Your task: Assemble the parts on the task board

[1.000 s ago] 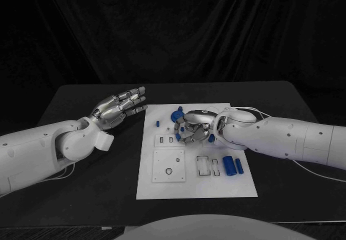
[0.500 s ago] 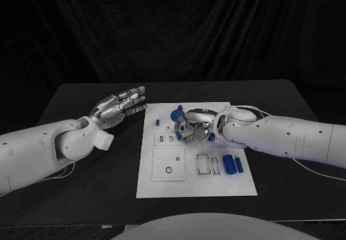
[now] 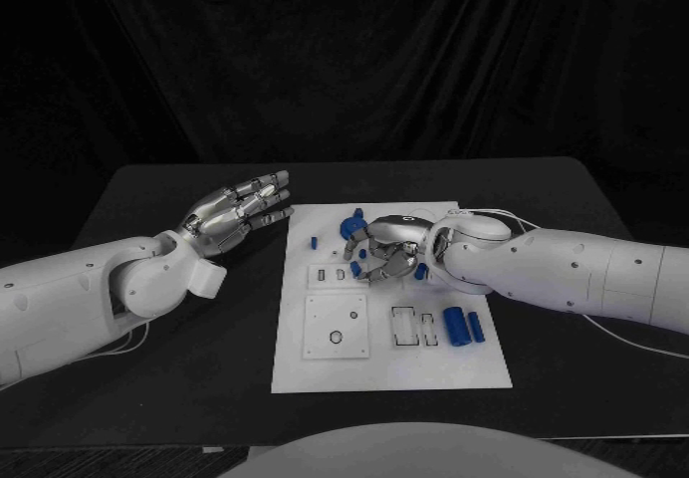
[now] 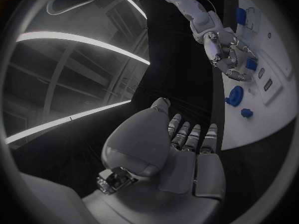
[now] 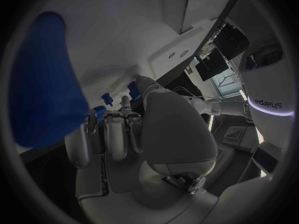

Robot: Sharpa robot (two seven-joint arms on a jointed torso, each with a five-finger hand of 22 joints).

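Note:
The white task board (image 3: 395, 370) lies in the middle of the black table. My right hand (image 3: 387, 249) hovers low over the board's far half, fingers curled down around a small blue part (image 3: 385, 267); the left wrist view shows that blue part (image 4: 251, 63) at the right hand's fingertips (image 4: 238, 59). A round blue part (image 3: 349, 229) and a small blue peg (image 3: 315, 244) sit by the board's far left corner. Two blue cylinders (image 3: 458, 327) lie on the board's right side. My left hand (image 3: 237, 213) floats left of the board, fingers spread, holding nothing.
A white square block (image 3: 337, 329) with holes and two empty rectangular slots (image 3: 406, 327) occupy the board's near half. Bare black tabletop (image 3: 187, 368) surrounds the board on all sides. My right forearm (image 3: 574, 274) crosses the board's right edge.
My right hand has stayed almost in place over the board, fingers still curled over the blue part. The left hand has not moved.

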